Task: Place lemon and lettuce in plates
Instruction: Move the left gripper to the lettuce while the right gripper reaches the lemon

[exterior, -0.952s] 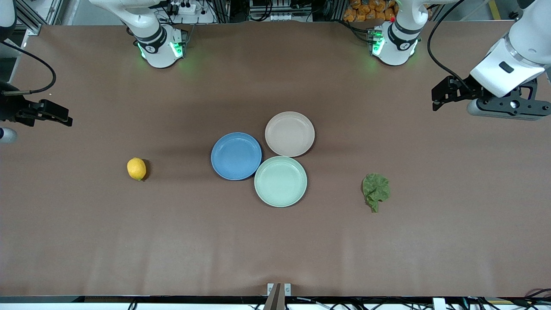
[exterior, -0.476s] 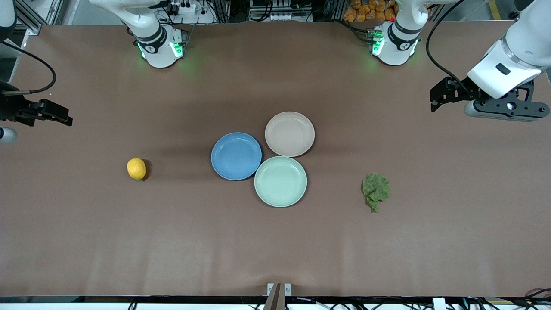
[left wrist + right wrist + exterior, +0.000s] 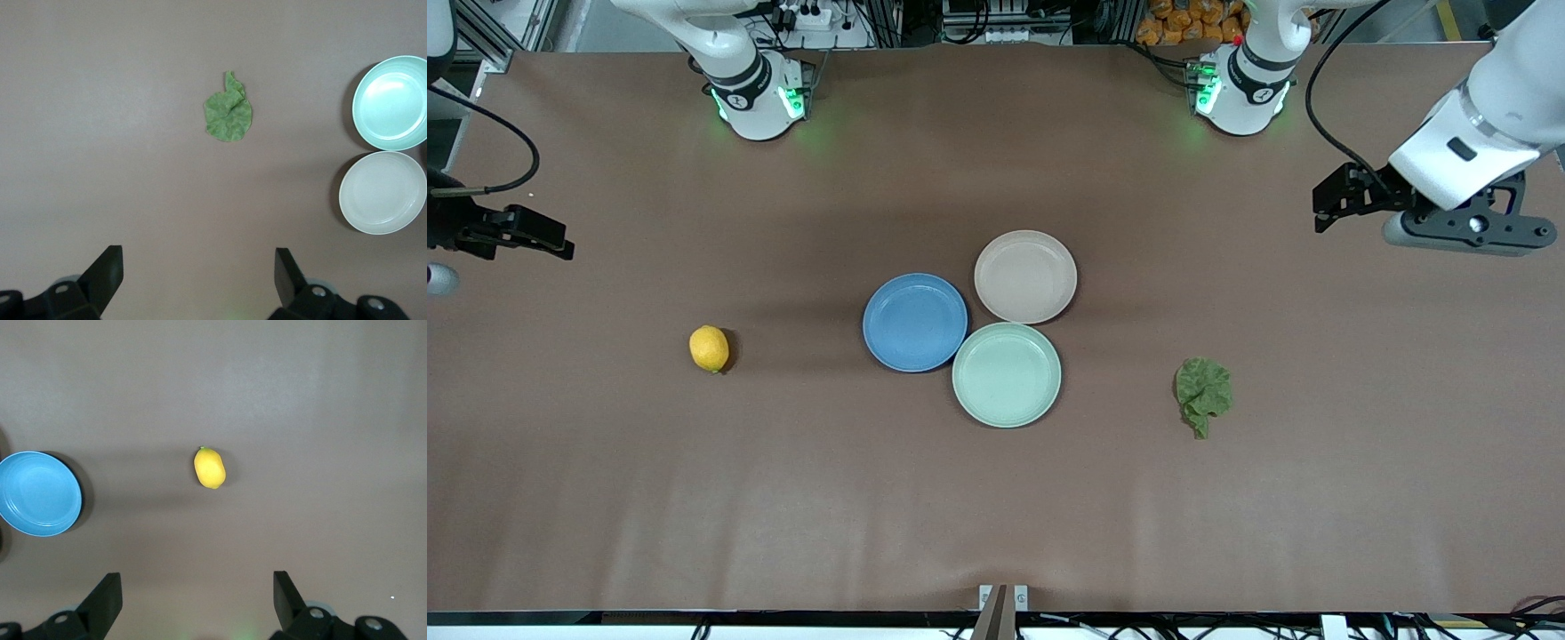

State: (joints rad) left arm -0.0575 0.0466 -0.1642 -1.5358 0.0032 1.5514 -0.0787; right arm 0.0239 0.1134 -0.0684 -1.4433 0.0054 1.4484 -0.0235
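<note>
The lemon (image 3: 709, 348) lies on the table toward the right arm's end; it also shows in the right wrist view (image 3: 209, 467). The lettuce (image 3: 1203, 392) lies toward the left arm's end and shows in the left wrist view (image 3: 228, 115). The blue plate (image 3: 915, 322) and the beige-pink plate (image 3: 1025, 276) sit empty mid-table, close together. My left gripper (image 3: 1465, 233) (image 3: 199, 259) is open and empty, high over the table's left-arm end. My right gripper (image 3: 434, 277) (image 3: 197, 581) is open and empty, high over the right-arm end, mostly cut off in the front view.
A pale mint-green plate (image 3: 1007, 374) sits empty against both other plates, nearer the front camera. The arm bases (image 3: 758, 98) (image 3: 1238, 89) stand along the table's edge farthest from the front camera. Brown table (image 3: 996, 516) lies around the objects.
My left arm has barely moved. My right gripper has barely moved. The lemon, lettuce and plates have not moved.
</note>
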